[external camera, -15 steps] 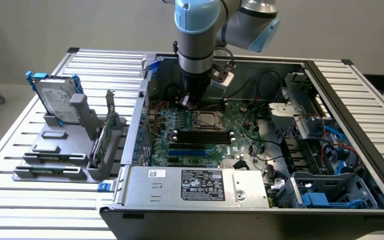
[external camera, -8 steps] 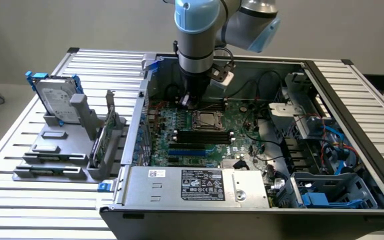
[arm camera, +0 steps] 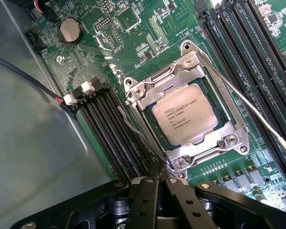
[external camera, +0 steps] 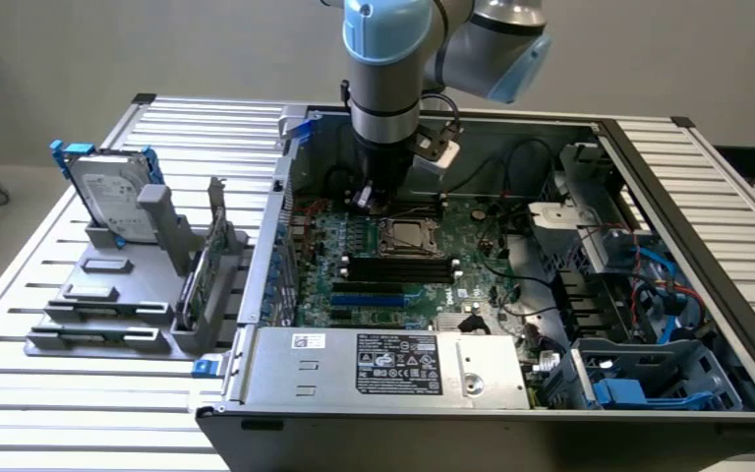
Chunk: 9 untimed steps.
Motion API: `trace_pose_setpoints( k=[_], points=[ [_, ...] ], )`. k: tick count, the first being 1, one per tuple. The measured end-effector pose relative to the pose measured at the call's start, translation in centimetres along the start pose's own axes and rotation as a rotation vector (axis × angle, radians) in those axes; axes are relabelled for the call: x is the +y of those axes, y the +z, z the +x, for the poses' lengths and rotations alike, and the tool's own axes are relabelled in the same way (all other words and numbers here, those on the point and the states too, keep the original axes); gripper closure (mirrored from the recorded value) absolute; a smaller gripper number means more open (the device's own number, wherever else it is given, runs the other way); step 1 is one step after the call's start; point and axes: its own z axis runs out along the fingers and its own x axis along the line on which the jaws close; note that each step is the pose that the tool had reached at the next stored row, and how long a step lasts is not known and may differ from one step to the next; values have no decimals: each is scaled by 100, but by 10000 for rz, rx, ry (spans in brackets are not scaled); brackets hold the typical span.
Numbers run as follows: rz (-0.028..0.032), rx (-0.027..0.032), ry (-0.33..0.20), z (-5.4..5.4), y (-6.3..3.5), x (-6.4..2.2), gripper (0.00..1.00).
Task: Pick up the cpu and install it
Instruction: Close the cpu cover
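You're working over a slatted metal table [external camera: 36,393] with a plain grey wall behind it, and an open computer case [external camera: 292,379] sits on top. Jaws first: your gripper [arm camera: 158,180] has them pressed together, finger against finger, with nothing pinched between. The tips are down inside the case, right at the end of a thin wire lever [arm camera: 133,131] that runs along the socket's edge. Whether they touch it or stop just shy, you can't tell. Just beyond is the cpu [arm camera: 190,118], lying flat in the metal-framed socket [arm camera: 231,140], printed silver top up and clear of the fingers. A second wire lever [arm camera: 250,109] slants across the socket's far side. Black memory slots [arm camera: 107,129] run beside it on the green motherboard [arm camera: 133,47], with a coin battery [arm camera: 70,31] further off. In the exterior view, the arm [external camera: 384,69] comes straight down into the case. At that view's left, a hard drive [external camera: 105,192] stands upright in a grey rack [external camera: 95,295] on the table.
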Motion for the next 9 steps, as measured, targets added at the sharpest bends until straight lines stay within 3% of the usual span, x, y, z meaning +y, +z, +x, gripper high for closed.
trace_pose_setpoints(
  k=[9],
  points=[
    [-22, -24, 35, 5, 1, -1, 89]
  ],
)
